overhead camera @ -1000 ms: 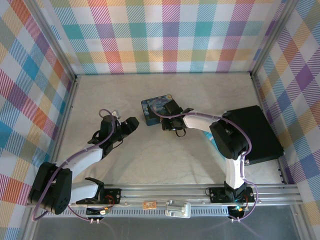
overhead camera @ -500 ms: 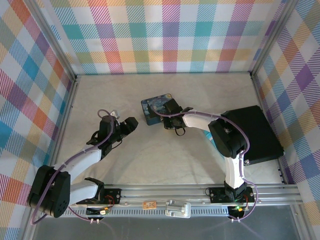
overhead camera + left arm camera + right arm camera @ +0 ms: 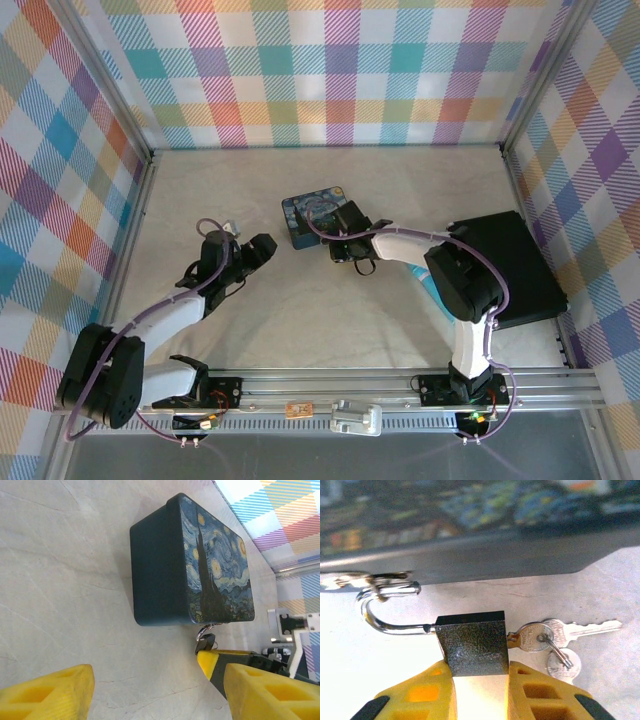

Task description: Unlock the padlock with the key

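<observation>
Beige table [image 3: 400, 180], both arms over it. Black flat case [image 3: 520, 270] sits out to the right of the right arm. Blue painted tin [image 3: 200, 565] lies just ahead of the left gripper [image 3: 160, 695], lid facing sideways in the left wrist view. The left gripper's yellow fingers [image 3: 50, 692] are spread wide with nothing between them, a bare strip of table between them and the tin.

The right gripper [image 3: 477, 672] is up against the tin's near side and pinches the padlock [image 3: 472, 642]: one yellow finger on each flank of the dark grey body, both touching. The silvery shackle [image 3: 380, 620] curves off to the left of the fingertips and hooks into the clasp [image 3: 385, 587] on the tin wall. The key [image 3: 532, 637] sits just right of the fingertips, head against the padlock's side, blade hidden. A ring through the head carries a second key [image 3: 585, 628] pointing further right and a third key [image 3: 562, 665], both on the table.
</observation>
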Motion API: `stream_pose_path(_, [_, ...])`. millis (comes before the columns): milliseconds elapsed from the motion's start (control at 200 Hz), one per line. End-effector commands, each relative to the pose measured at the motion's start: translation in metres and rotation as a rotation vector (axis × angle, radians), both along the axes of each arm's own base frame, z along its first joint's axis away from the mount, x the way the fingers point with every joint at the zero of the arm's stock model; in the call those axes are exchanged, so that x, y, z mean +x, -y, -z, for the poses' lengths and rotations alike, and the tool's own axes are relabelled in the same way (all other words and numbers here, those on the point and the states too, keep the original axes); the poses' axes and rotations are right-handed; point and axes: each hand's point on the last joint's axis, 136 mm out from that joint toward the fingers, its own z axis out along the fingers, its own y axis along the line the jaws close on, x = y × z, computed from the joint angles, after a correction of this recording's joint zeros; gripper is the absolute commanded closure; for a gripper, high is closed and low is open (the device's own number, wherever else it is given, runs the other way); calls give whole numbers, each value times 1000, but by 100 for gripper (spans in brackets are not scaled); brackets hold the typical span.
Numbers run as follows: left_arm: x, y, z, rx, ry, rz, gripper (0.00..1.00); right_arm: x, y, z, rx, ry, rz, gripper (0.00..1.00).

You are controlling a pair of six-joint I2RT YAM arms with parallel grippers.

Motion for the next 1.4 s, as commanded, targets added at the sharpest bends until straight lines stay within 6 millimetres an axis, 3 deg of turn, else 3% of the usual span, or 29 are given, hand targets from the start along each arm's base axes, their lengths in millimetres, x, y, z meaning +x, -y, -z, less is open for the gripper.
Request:
stream_pose_path(0, [7, 8, -11, -52, 39, 30, 32, -4, -25, -23, 66, 54, -79, 79])
stream_pose_path(315, [6, 24, -7, -66, 39, 64, 32, -3, -49, -30, 117, 42, -108, 80])
stream_pose_path(430, [7, 23, -4, -67, 33, 49, 32, -10, -41, -28, 105, 15, -88, 80])
stream_pose_path(600, [11, 19, -13, -27, 60, 46, 31, -43, -20, -18, 73, -38, -57, 81])
stream_pose_path(770, [12, 10, -24, 18, 84, 30, 30, -73, -13, -10, 33, -87, -84, 80])
stream_pose_path(970, [6, -5, -30, 68, 89, 3, 29, -80, -8, -18, 34, -73, -84, 76])
stream_pose_path(1065, [3, -7, -30, 103, 97, 21, 29, -77, -5, -27, 33, -44, -79, 69])
stream_pose_path(1200, [0, 7, -32, 195, 98, 165, 34, -70, 0, -48, 12, 5, -84, 47])
stream_pose_path(1290, [-1, 17, -30, 296, 73, 272, 39, -60, 11, -65, 9, 43, -55, 27])
stream_pose_path(1395, [-1, 34, -21, 397, 34, 367, 46, -46, 30, -84, 31, 94, 6, 18])
